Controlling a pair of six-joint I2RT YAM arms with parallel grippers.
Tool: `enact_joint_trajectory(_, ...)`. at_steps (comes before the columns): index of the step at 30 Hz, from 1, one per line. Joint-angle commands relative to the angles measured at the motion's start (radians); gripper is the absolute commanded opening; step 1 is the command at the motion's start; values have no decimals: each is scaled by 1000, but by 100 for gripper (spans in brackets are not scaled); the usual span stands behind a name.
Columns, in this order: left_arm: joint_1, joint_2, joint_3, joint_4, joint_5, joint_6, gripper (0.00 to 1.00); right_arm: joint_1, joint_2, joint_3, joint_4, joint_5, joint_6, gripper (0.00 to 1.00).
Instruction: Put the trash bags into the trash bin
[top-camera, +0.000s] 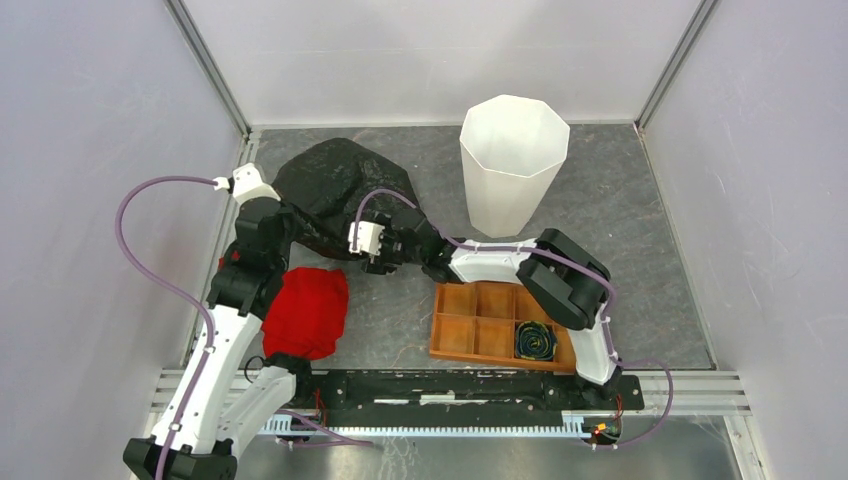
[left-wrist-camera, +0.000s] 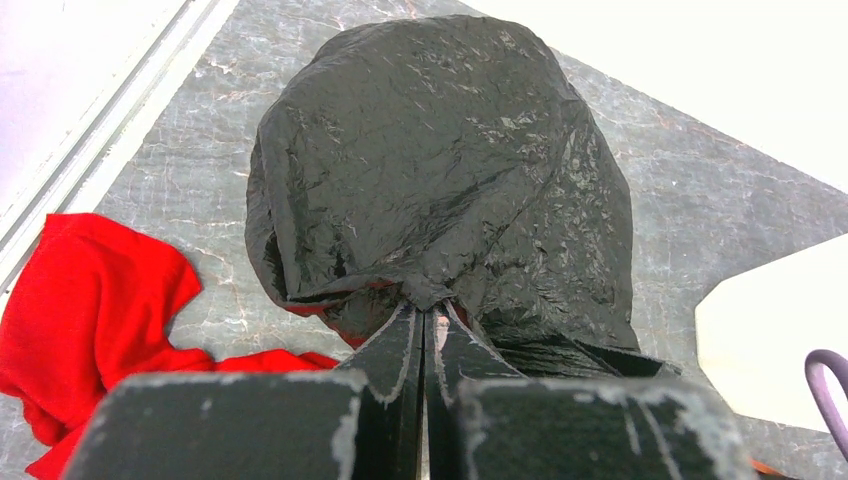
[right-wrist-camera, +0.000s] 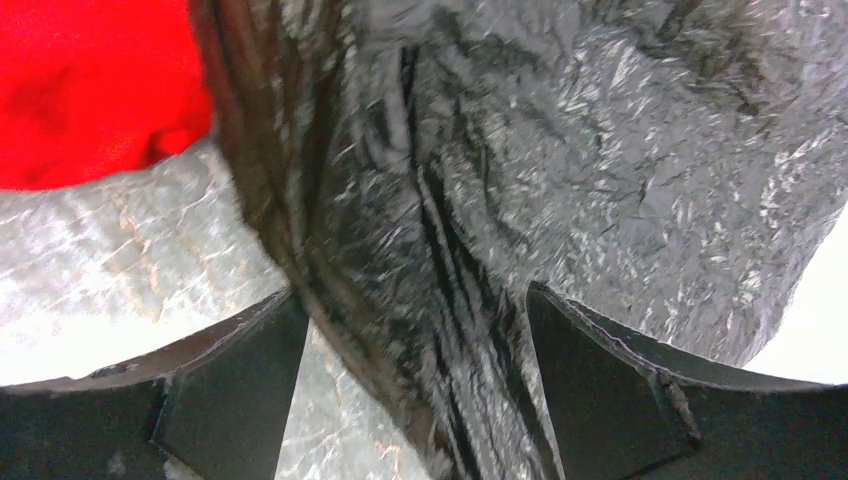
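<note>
A crinkled glossy black trash bag (top-camera: 340, 185) hangs puffed up from my left gripper at the back left. My left gripper (left-wrist-camera: 432, 312) is shut on the bag's (left-wrist-camera: 440, 170) near edge, with the plastic bunched at its tips. My right gripper (right-wrist-camera: 415, 310) is open, and a fold of the bag (right-wrist-camera: 500, 200) runs between its spread fingers (right-wrist-camera: 590, 360). In the top view the right gripper (top-camera: 395, 238) sits at the bag's right near edge. The tall white faceted trash bin (top-camera: 512, 160) stands upright to the right of the bag, apart from it.
A red cloth (top-camera: 308, 310) lies near the left arm, in front of the bag, and shows in the left wrist view (left-wrist-camera: 90, 310). An orange-brown compartment tray (top-camera: 495, 325) with a dark rolled item (top-camera: 535, 342) sits at the front right. Enclosure walls surround the table.
</note>
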Motion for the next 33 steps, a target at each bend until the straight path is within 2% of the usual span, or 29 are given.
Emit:
enact_joint_trajectory(1, 6, 4, 4, 44, -8, 1, 2, -10, 62, 58, 202, 85, 44, 86)
enact_joint_trajectory(4, 6, 6, 8, 43, -13, 1, 2, -23, 100, 84, 221, 97, 74, 83)
enact_joint_trajectory(6, 6, 8, 10, 39, -14, -1, 2, -26, 113, 107, 218, 118, 103, 72)
enact_joint_trajectory(8, 4, 10, 26, 32, -9, -12, 2, -25, 108, 154, 167, 144, 138, 54)
enact_joint_trajectory(12, 4, 10, 123, -11, 69, -39, 2, -26, 9, 209, 81, 188, 316, 6)
enact_joint_trajectory(13, 4, 9, 155, -26, 95, -45, 2, -25, -25, 212, 60, 225, 372, 0)
enact_joint_trajectory(15, 4, 5, 220, -39, 183, -54, 2, -29, -104, 219, 11, 283, 474, 0)
enact_joint_trajectory(19, 4, 23, 336, 45, 550, -51, 2, -62, -249, 274, -103, 241, 608, 0)
enact_joint_trajectory(25, 4, 94, 535, 205, 865, -236, 2, -103, -476, 294, -210, 232, 605, 0)
enact_joint_trajectory(29, 4, 139, 601, 462, 945, -391, 2, -130, -627, 291, -232, 294, 522, 0)
enact_joint_trajectory(33, 3, 226, 710, 576, 926, -498, 2, -159, -716, 332, -253, 344, 438, 0)
